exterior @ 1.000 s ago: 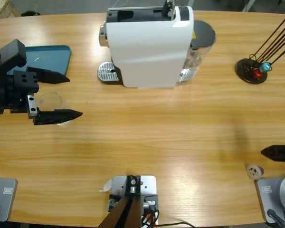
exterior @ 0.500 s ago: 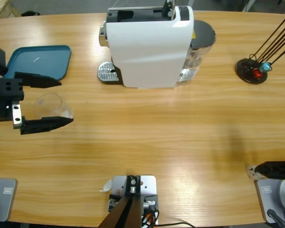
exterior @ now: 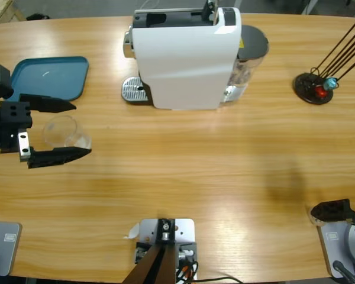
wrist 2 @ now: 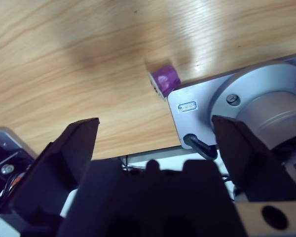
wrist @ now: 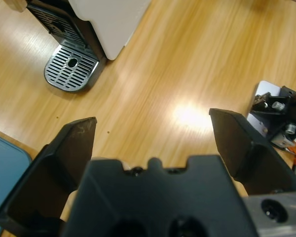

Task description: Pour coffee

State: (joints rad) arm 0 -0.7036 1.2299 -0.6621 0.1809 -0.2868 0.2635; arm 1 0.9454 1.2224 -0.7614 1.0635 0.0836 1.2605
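Observation:
A clear glass tumbler point(exterior: 64, 131) stands on the wooden table point(exterior: 189, 160) at the left, and I cannot make out any amber coffee in it. My left gripper point(exterior: 80, 128) is open, one black jaw on each side of the tumbler, neither visibly touching it. In the left wrist view the left gripper point(wrist: 153, 121) is open over bare wood and the tumbler is hidden below its body. The white coffee machine point(exterior: 186, 56) stands at the back middle, its drip tray point(exterior: 133, 90) empty. My right gripper point(wrist 2: 155, 128) is open and holds nothing; it sits low at the bottom right corner point(exterior: 331, 210).
A blue tray point(exterior: 50, 74) lies at the back left, just behind the left gripper. A purple capsule point(wrist 2: 165, 79) lies on the table near the right arm's base. A black wire capsule stand point(exterior: 316, 86) with red and blue capsules stands at the back right.
The left gripper drew back to the left, away from the tumbler, then held almost still. The right gripper pulled back and down toward the bottom right corner.

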